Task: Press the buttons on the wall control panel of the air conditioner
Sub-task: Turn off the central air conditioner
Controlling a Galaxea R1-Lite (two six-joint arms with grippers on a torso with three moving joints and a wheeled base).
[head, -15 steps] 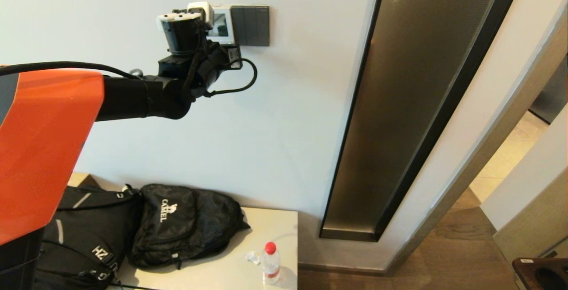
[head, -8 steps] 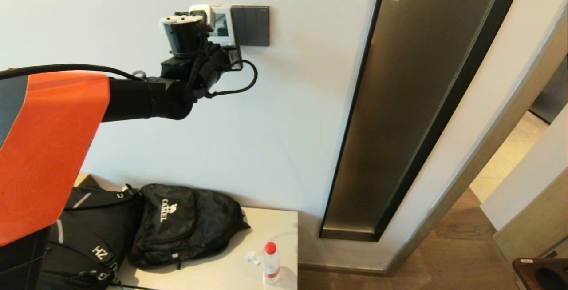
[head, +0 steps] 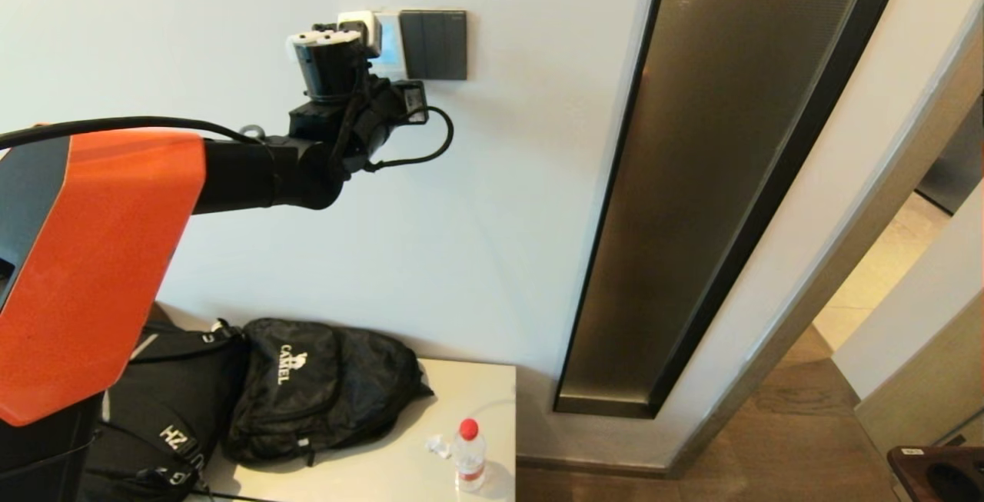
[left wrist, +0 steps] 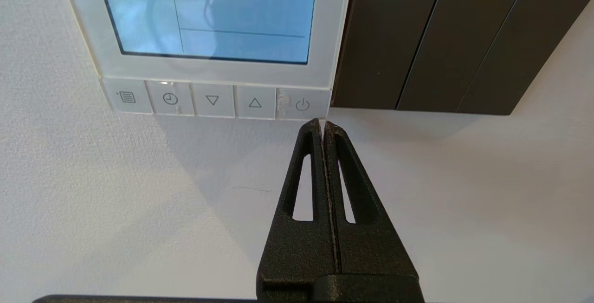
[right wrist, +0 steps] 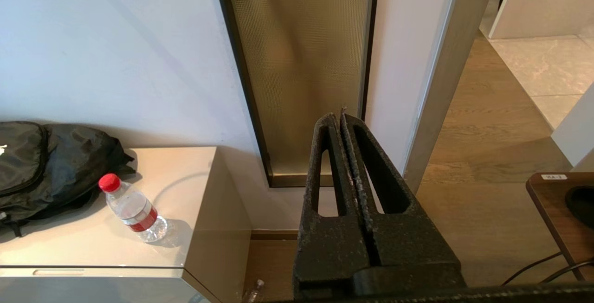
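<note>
The white air-conditioner control panel (left wrist: 209,70) is on the wall, with a lit blue screen (left wrist: 209,10) and a row of buttons below it. My left gripper (left wrist: 321,123) is shut and empty. Its tips sit at the lower edge of the power button (left wrist: 302,104), the button nearest the dark switch plate; I cannot tell whether they touch it. In the head view my left arm (head: 261,171) reaches up to the panel (head: 390,44) and its wrist hides most of it. My right gripper (right wrist: 338,113) is shut and empty, held low, out of the head view.
A dark switch plate (head: 435,44) adjoins the panel on the right. A tall frosted glass strip (head: 723,164) stands further right. Below, a beige cabinet (head: 400,463) bears two black backpacks (head: 323,387) and a water bottle (head: 468,456). A brown table corner (head: 938,471) shows at lower right.
My left arm has moved right and a little down along the panel. The panel's screen has gone from grey to lit blue.
</note>
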